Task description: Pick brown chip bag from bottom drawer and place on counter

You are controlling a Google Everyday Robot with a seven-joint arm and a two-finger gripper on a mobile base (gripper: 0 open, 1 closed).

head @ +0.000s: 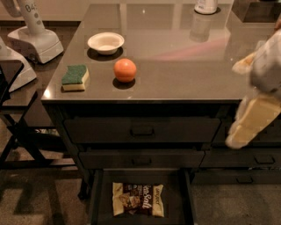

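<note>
The brown chip bag [138, 200] lies flat in the open bottom drawer [99, 197], dark brown in the middle with cream ends and white lettering. The drawer is pulled out below two closed handled drawers. The glossy grey-brown counter [175, 57] spans the top. My gripper [246, 125] hangs at the right edge, cream-coloured, in front of the counter's front right edge and pointing down-left. It is well above and to the right of the bag and holds nothing that I can see.
On the counter's left part are a green-topped sponge [74, 78], an orange [125, 70] and a white bowl [106, 42]. A white container [205, 6] stands at the back. A white machine base [33, 37] and a dark chair frame [17, 127] are left of the cabinet.
</note>
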